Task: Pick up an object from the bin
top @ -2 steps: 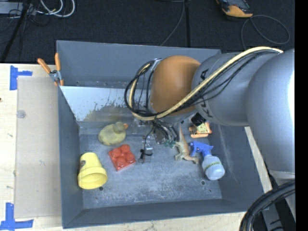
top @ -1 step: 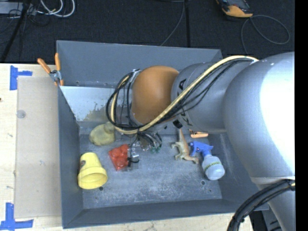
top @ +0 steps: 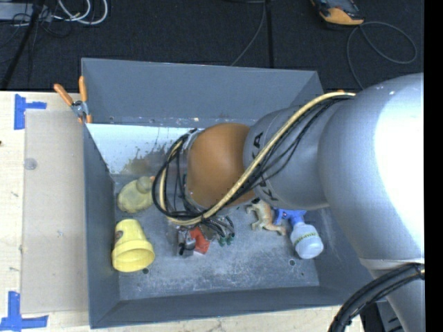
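Gripper point(top: 187, 245) is down at the floor of the bin point(top: 208, 92), tucked under the wrist's orange cover point(top: 218, 161) and a loop of black and yellow cables point(top: 165, 182). Small red piece point(top: 201, 242) lies right against the gripper's right side, touching or nearly so. Can't tell whether it's clamped or just alongside, so grip state is unknown.

Relative to the red piece:
- green bits point(top: 225, 237) just right of it
- tan toy animal point(top: 263, 216) further right and slightly up
- white bottle point(top: 306, 241) with a blue top, beyond the animal, lying tilted
- yellow cone-shaped cup point(top: 131, 247) well to the left, on its side
- pale yellow lump point(top: 135, 196) up-left, near the bin's back slope

Dark lettering on the arm point(top: 374, 171) near the wrist, crossed by cables, unreadable. No label legible on the bottle.
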Tool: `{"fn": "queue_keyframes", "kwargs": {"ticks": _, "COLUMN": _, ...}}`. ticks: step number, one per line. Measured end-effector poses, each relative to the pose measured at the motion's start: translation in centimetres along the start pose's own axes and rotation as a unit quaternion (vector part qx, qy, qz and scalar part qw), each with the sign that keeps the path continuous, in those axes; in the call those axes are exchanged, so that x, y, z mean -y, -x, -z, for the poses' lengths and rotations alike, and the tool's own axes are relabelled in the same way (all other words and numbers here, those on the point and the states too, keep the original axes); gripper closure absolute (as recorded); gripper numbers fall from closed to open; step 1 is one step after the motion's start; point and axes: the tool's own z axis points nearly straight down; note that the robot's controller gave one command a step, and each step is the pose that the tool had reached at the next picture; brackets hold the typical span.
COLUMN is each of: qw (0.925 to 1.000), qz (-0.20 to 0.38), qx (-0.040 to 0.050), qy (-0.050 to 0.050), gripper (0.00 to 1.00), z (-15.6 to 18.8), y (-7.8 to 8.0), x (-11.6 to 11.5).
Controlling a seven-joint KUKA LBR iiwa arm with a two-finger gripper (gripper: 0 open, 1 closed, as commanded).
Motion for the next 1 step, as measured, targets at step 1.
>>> {"fn": "queue_keyframes", "kwargs": {"ticks": 1, "qw": 1.0000, "qz": -0.001, "qx": 0.0000, "qy": 0.000, "gripper": 0.00, "z": 0.00, "y": 0.00, "x": 0.07}}
